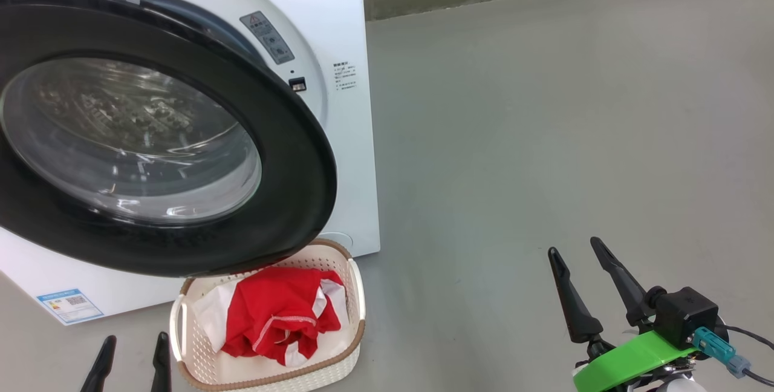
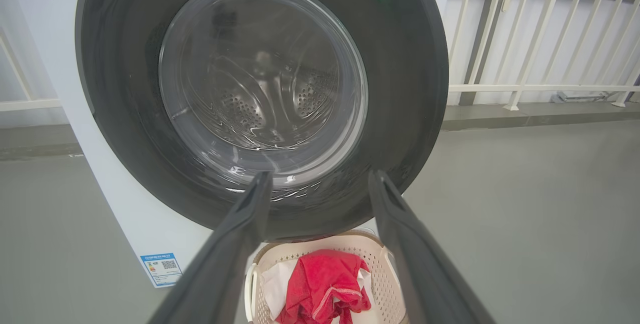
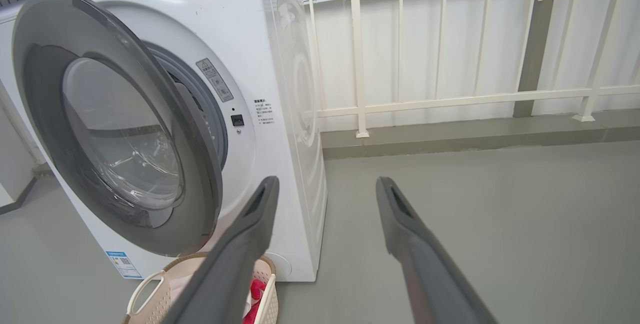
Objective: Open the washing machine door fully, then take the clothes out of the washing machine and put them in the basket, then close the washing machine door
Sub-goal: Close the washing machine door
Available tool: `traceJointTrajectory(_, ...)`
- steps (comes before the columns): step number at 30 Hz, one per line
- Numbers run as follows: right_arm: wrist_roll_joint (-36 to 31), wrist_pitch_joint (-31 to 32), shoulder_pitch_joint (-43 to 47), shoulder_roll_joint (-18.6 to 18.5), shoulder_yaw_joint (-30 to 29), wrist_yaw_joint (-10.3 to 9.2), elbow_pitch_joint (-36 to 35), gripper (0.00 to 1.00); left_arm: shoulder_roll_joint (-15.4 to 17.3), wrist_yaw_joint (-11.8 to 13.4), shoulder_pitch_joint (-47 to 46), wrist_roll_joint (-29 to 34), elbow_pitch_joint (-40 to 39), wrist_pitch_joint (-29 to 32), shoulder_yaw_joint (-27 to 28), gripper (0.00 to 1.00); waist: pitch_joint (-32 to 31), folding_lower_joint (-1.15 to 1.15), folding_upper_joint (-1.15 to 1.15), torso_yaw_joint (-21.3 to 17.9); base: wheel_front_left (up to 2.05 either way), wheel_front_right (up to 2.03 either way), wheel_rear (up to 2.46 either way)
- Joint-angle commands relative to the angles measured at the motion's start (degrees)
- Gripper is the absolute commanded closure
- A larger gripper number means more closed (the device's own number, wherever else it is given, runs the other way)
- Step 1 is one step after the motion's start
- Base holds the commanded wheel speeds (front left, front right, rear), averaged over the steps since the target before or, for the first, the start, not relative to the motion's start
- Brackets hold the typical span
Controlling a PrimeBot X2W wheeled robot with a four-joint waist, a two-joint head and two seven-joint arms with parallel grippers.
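Beneath door rim, basket, bare floor rightward

The washing machine door is cut off by the head view's left edge. Most of the opening behind it is hidden, as is the back rim of the basket. The print on the blue label and the grey label is too small to be read. The left gripper is cut off below its fingers by the bottom edge. In the right wrist view, much of the basket and the clothes is covered by a finger of the right gripper.
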Motion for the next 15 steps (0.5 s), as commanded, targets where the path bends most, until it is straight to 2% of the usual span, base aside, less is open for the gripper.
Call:
traceJointTrajectory(1,-0.6,-0.4,-1.2,-0.3,1.1,0.19,-1.6,0.00,0.4,-0.3,-1.5,0.7,-1.0,-0.7,2.3,0.00,0.0,0.00,0.00,0.0,0.00,0.00,0.00)
traceJointTrajectory(15,-0.8,-0.4,-0.9,-0.4,1.2,0.19,-1.3,0.00,-1.3,-1.4,-2.6,3.7,1.2,-0.7,3.9,0.00,-0.2,0.00,0.00,1.0,0.00,0.00,0.00)
